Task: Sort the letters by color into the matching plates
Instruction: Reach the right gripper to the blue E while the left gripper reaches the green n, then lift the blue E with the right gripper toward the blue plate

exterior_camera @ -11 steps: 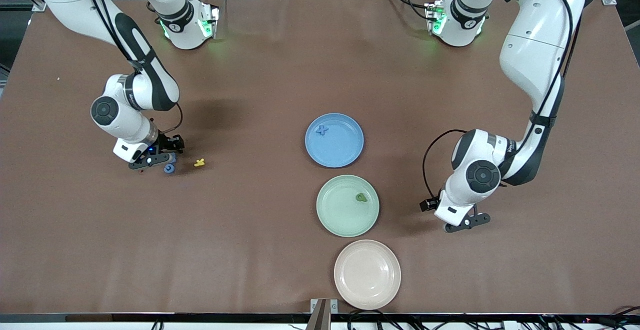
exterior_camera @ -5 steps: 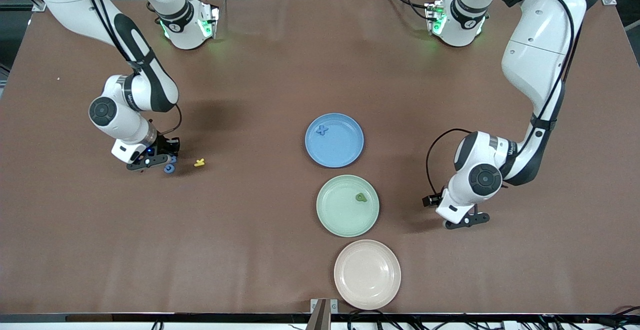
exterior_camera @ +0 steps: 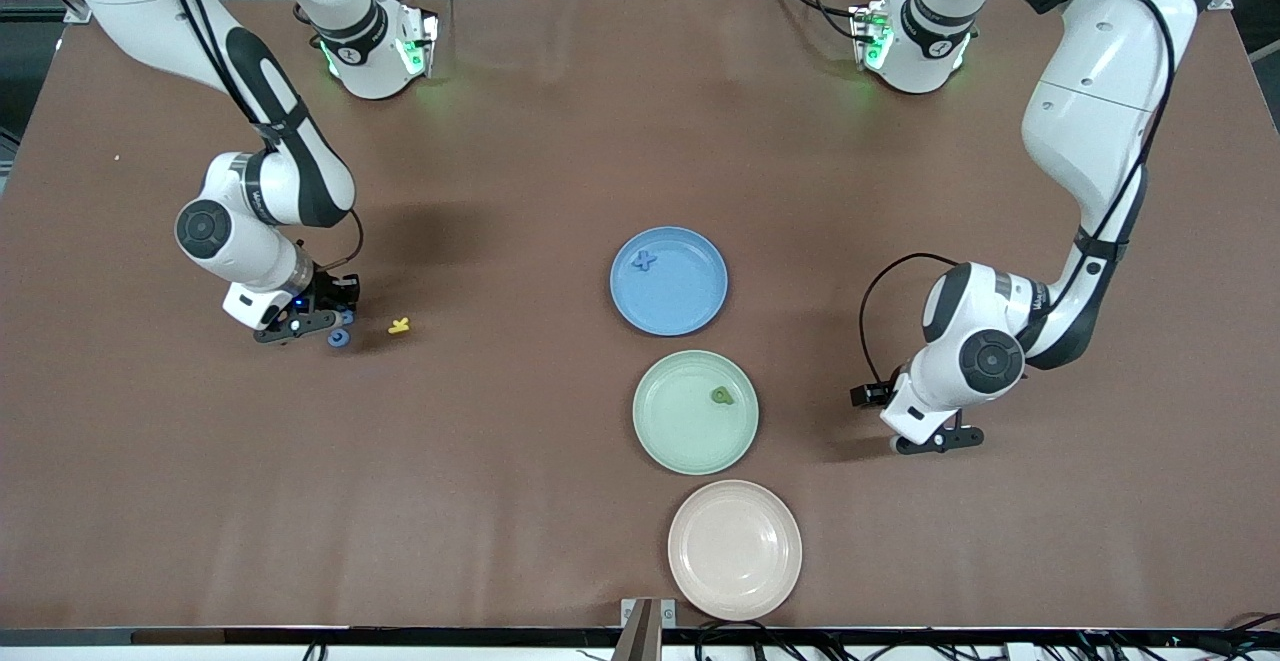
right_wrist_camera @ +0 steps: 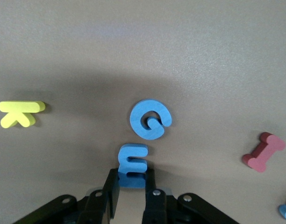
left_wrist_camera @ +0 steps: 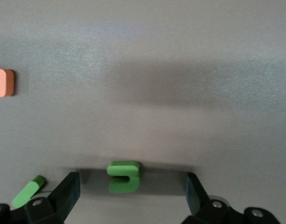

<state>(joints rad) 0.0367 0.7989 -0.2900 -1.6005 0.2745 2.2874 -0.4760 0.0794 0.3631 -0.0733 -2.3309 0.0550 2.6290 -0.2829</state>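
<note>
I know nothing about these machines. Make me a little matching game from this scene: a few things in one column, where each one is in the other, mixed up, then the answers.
Things:
1. blue X
2. green letter
3. blue E
4. green S

Places:
A. on the table between the open fingers of the left pincer
B. in the blue plate
C. gripped by the right pincer
D. in the green plate

Pairs: 1-B, 2-D, 3-C, 4-A
</note>
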